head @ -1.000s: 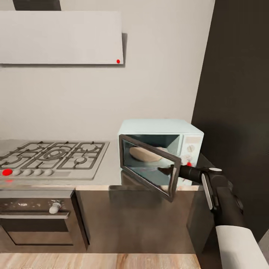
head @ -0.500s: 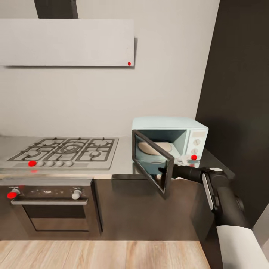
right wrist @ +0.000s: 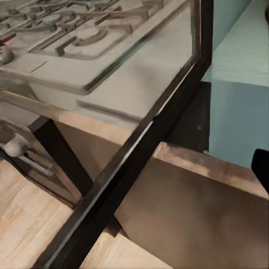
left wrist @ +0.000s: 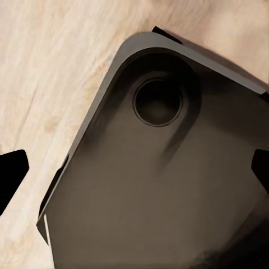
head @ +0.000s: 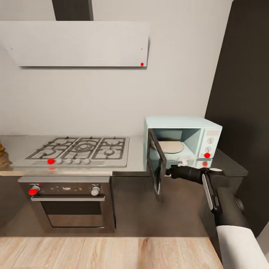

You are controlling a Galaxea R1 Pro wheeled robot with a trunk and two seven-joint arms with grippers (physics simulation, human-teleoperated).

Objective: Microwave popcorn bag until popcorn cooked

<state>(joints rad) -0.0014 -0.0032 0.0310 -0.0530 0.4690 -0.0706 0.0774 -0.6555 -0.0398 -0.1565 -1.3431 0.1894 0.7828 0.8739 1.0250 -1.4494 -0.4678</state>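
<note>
Right end effector (head: 169,172), grip unclear, meets the open microwave (head: 186,129) door; turntable bare.

— What sits left of the pale box on the worktop?

— A gas hob (head: 80,148) with grey grates, a row of knobs along its front edge, the leftmost one red (head: 50,161). The right wrist view shows those grates (right wrist: 84,28) through dark-framed glass.

— And below?

— A built-in oven (head: 69,203) with a dark glass front, a bar handle, one red knob (head: 33,191) and one pale knob (head: 95,191).

— Above?

— A flat pale extractor hood (head: 78,43) on the white wall (head: 112,101), a red dot (head: 142,64) in its lower right corner, a dark duct (head: 73,9) rising from it.

— To the right?

— A tall dark panel (head: 243,93). Light wood floor (head: 104,252) runs along the bottom.
</note>
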